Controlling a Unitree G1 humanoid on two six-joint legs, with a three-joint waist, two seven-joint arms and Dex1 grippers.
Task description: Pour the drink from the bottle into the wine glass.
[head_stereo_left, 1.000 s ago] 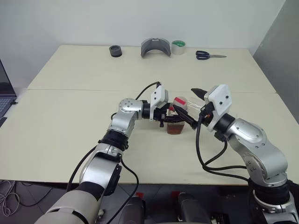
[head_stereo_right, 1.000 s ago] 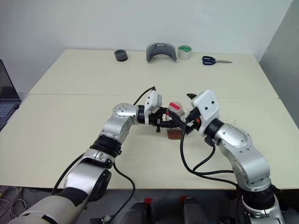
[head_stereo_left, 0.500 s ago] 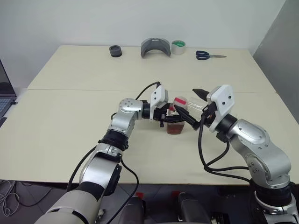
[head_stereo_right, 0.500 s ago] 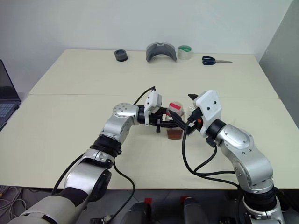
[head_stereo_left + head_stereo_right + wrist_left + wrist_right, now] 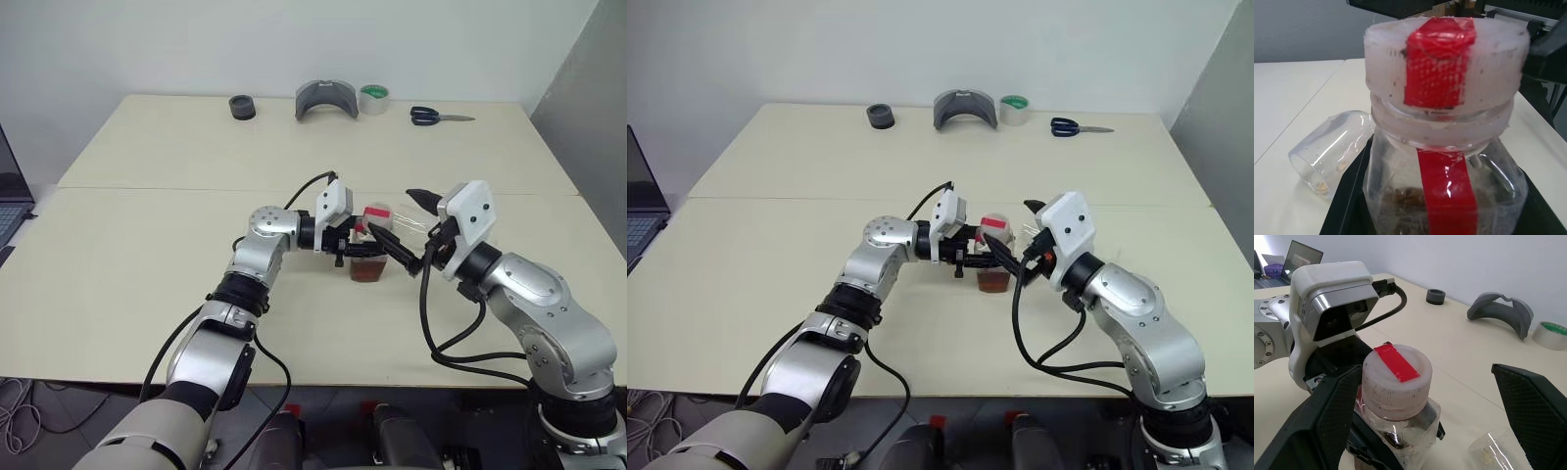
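The bottle (image 5: 370, 255) stands upright mid-table, clear plastic with a red strip and a pale cap (image 5: 1397, 377). A little reddish-brown drink (image 5: 369, 272) sits at its bottom. My left gripper (image 5: 353, 251) is shut on the bottle's body from the left; its black fingers (image 5: 1347, 205) flank the body. My right gripper (image 5: 408, 223) is open, its fingers (image 5: 1327, 416) spread wide on either side of the cap without touching it. The wine glass (image 5: 1332, 152) lies on its side on the table just beyond the bottle, with its bowl (image 5: 1488, 450) visible.
Along the table's far edge lie a black roll (image 5: 242, 107), a grey curved piece (image 5: 326, 99), a tape roll (image 5: 373, 99) and scissors (image 5: 439, 117). A laptop (image 5: 10, 196) sits at the far left.
My right forearm has drifted slightly to the right; its open fingers stay around the cap. The left gripper and bottle have kept still.
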